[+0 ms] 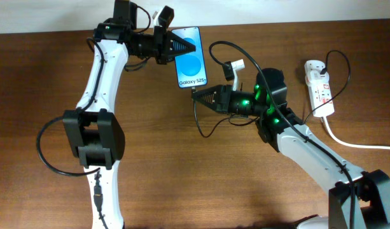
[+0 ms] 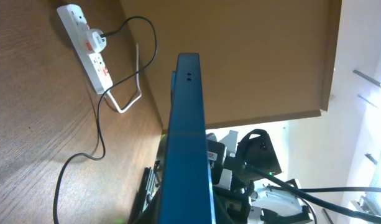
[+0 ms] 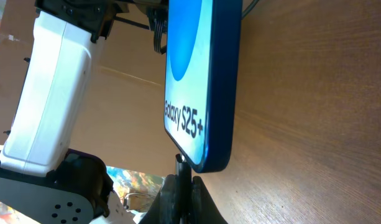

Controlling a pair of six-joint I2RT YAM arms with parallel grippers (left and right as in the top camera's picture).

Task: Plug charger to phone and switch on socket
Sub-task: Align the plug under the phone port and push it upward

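The phone [image 1: 190,56], with a blue screen and "Galaxy S25+" text, is held up above the back middle of the table. My left gripper [image 1: 175,46] is shut on its left edge. In the left wrist view the phone's blue edge [image 2: 187,124] runs up from the jaws [image 2: 184,208]. My right gripper [image 1: 200,95] is shut on the charger's plug tip [image 3: 180,163], which sits right at the phone's foot [image 3: 199,134]. I cannot tell whether the tip is inside the port. The black charger cable [image 1: 199,124] loops below. The white socket [image 1: 319,86] lies at the right, and it also shows in the left wrist view [image 2: 84,43].
The socket's thick white cord [image 1: 354,143] runs off to the right edge. A white plug [image 1: 322,67] sits in the socket, with thin black cable running under the right arm [image 1: 296,137]. The left arm's base [image 1: 93,137] stands at the left.
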